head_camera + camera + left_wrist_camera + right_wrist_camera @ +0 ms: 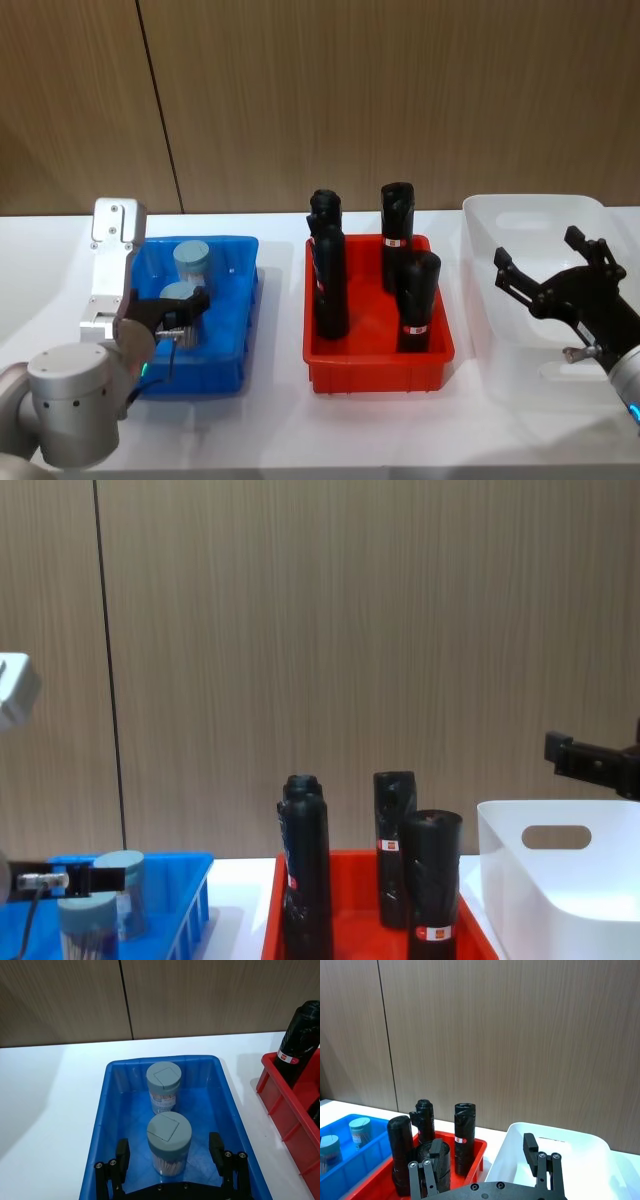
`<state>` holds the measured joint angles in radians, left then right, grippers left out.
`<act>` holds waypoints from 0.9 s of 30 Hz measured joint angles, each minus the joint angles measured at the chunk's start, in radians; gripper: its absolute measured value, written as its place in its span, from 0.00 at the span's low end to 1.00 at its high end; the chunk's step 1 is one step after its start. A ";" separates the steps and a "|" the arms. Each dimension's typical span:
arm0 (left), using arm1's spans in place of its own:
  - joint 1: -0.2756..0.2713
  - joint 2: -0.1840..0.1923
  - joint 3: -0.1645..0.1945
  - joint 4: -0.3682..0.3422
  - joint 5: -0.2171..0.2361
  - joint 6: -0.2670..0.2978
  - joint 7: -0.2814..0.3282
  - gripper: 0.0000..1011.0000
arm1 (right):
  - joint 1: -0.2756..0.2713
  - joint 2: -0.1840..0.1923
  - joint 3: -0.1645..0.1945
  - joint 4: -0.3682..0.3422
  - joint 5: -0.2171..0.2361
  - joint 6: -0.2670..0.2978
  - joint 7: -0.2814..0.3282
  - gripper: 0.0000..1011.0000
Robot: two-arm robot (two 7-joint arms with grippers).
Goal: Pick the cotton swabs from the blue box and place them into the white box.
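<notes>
Swabs: two tubs, both upright in the blue box [246, 300], lids on. Far tub [191, 258] sits toward the back wall of the box, near tub [178, 296] just in front of it, small gap between them.

Left gripper [182, 312] is low in the blue box at the near tub. Fingers [122, 1152] are apart, one on each side of that tub. Left wrist view shows blue floor between each finger and the tub, so no contact.

Right gripper [545, 262] hangs over the front part of the white box [480, 215]. Fingers [530, 1142] are spread wide with nothing between them. Chest view puts it above the rim, clear of the box.

Layout on the table [280, 430], robot's left to right: blue box, red tray [380, 378], white box. All three are apart from each other. White box has its oval handle cut-out facing the robot.

Red tray holds four black rolls [330, 285], all standing: two on its left side, two on its right. Neither gripper is near them.
</notes>
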<state>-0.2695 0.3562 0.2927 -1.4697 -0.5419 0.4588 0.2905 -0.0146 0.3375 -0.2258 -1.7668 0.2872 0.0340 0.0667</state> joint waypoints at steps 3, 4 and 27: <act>-0.018 -0.007 -0.002 0.028 0.009 0.012 -0.019 0.99 | 0.000 0.000 0.000 0.000 0.000 0.000 0.000 0.99; -0.018 -0.007 -0.002 0.028 0.009 0.012 -0.019 0.99 | 0.000 0.000 0.000 0.000 0.000 0.000 0.000 0.99; -0.109 -0.044 -0.012 0.181 0.046 0.043 -0.099 0.99 | 0.000 0.000 0.000 0.000 0.000 0.000 0.000 0.99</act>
<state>-0.3782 0.3127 0.2804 -1.2883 -0.4957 0.5021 0.1914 -0.0146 0.3375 -0.2258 -1.7668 0.2873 0.0340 0.0667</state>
